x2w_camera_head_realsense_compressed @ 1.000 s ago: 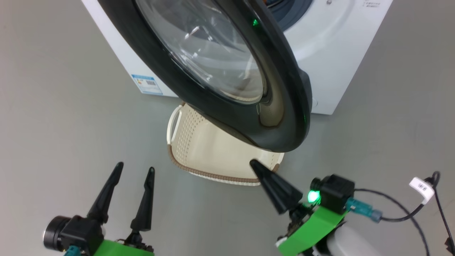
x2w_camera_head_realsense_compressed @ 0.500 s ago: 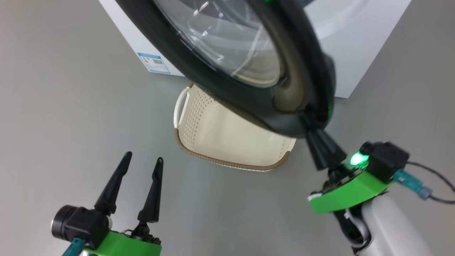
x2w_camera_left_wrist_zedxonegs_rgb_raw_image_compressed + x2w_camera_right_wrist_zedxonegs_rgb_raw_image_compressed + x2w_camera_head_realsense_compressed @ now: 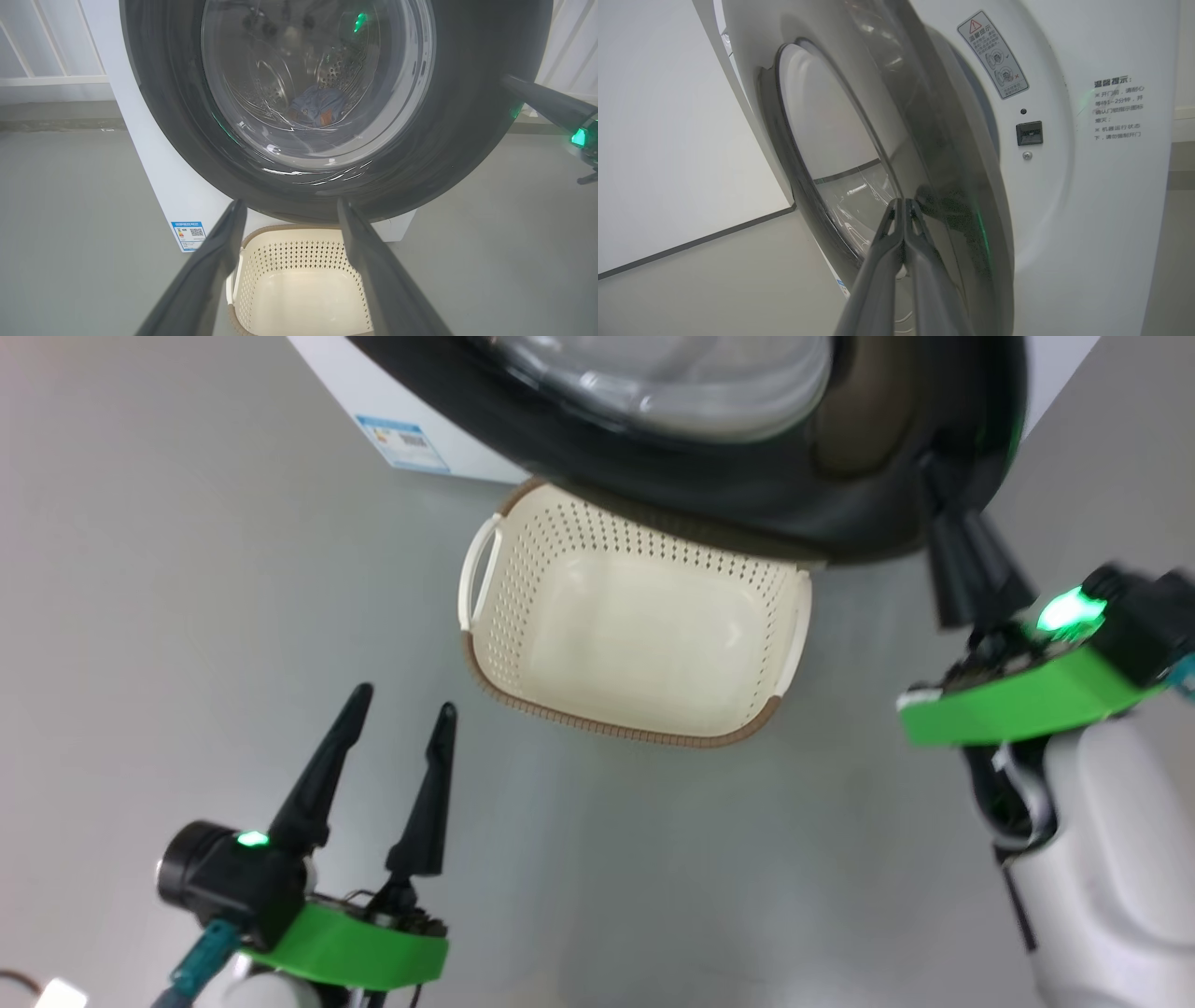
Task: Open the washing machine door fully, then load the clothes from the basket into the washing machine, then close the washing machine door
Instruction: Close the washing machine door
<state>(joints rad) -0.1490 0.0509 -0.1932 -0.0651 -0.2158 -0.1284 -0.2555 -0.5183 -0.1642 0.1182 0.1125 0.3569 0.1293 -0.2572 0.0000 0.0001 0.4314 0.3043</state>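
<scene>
The washing machine door [image 3: 747, 495], black-rimmed with a glass bowl, stands ajar off the white washing machine [image 3: 1087, 210]. My right gripper [image 3: 938, 495] is shut, its tips pressed against the door's outer rim [image 3: 952, 186]; the right wrist view shows the tips [image 3: 903, 201] together with nothing between them. The cream basket [image 3: 523, 579] sits on the floor below the door, empty inside. Through the glass in the left wrist view, light-blue clothes [image 3: 315, 105] lie in the steel drum. My left gripper [image 3: 404, 700] hangs open and empty in front of the basket [image 3: 299, 252].
Grey floor lies all around the basket. A blue-white label [image 3: 403, 443] marks the machine's lower corner. The door latch slot [image 3: 1029, 133] shows on the machine's front panel. A white wall and railing stand behind the machine in the left wrist view.
The head camera has shifted. My right gripper went from in front of the basket to the door's right edge, and the door has swung toward the machine, uncovering the basket. Left gripper unchanged.
</scene>
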